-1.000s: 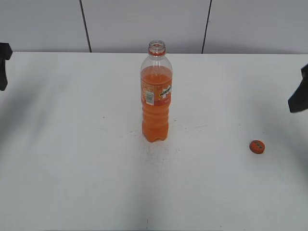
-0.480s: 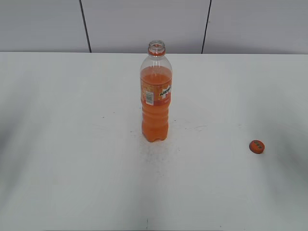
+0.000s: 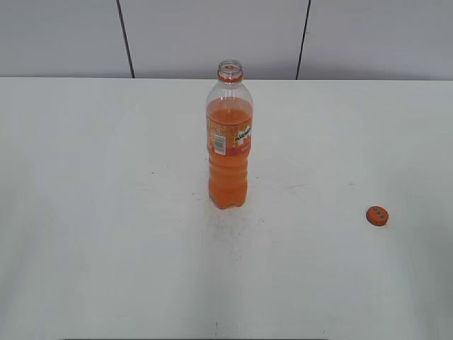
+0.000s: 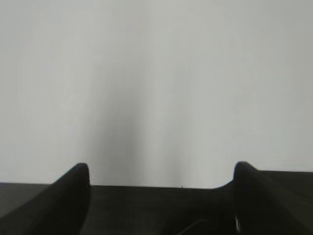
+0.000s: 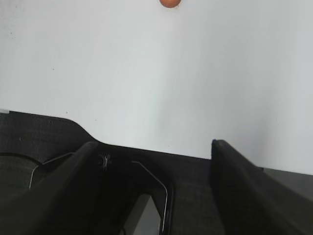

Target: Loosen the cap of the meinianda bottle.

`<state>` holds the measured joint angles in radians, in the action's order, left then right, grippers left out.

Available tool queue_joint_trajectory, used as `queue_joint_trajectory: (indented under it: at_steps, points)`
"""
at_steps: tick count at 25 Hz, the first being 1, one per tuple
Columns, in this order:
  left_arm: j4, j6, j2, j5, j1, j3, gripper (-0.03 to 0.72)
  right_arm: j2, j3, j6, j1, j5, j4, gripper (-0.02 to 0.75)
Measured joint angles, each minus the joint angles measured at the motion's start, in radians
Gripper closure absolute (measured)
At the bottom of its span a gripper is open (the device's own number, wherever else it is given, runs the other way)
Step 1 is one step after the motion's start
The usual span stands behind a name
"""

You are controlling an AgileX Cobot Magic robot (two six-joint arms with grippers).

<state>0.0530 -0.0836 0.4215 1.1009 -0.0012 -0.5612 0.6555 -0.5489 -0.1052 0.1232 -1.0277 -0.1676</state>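
The meinianda bottle stands upright in the middle of the white table, part full of orange drink, its neck open with no cap on it. The orange cap lies flat on the table far to the bottle's right. In the right wrist view the cap shows at the top edge, well ahead of my right gripper, which is open and empty. My left gripper is open over bare table, with nothing between its fingers. Neither gripper shows in the exterior view.
A grey panelled wall runs along the table's far edge. A black mat or base lies under the right gripper at the table's near side.
A second ago dark parts of both arms showed at the left and right edges of the exterior view; both have drawn out of it. Bottle and cap have not moved.
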Motion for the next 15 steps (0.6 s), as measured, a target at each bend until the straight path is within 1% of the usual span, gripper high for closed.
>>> queue_joint_trajectory:
  at_steps: [5, 9, 15]
  points:
    - [0.000, 0.008, -0.261, -0.002, 0.000, 0.007, 0.147, -0.202, 0.013, -0.015, 0.000, 0.031, 0.003, 0.214]
    - [-0.007, 0.009, -0.396, -0.002, 0.000, 0.007, 0.147, -0.346, 0.013, -0.025, 0.000, 0.040, 0.003, 0.214]
    - [-0.065, 0.031, -0.427, -0.001, 0.000, 0.008, 0.147, -0.529, 0.018, -0.030, 0.000, 0.046, 0.004, 0.214]
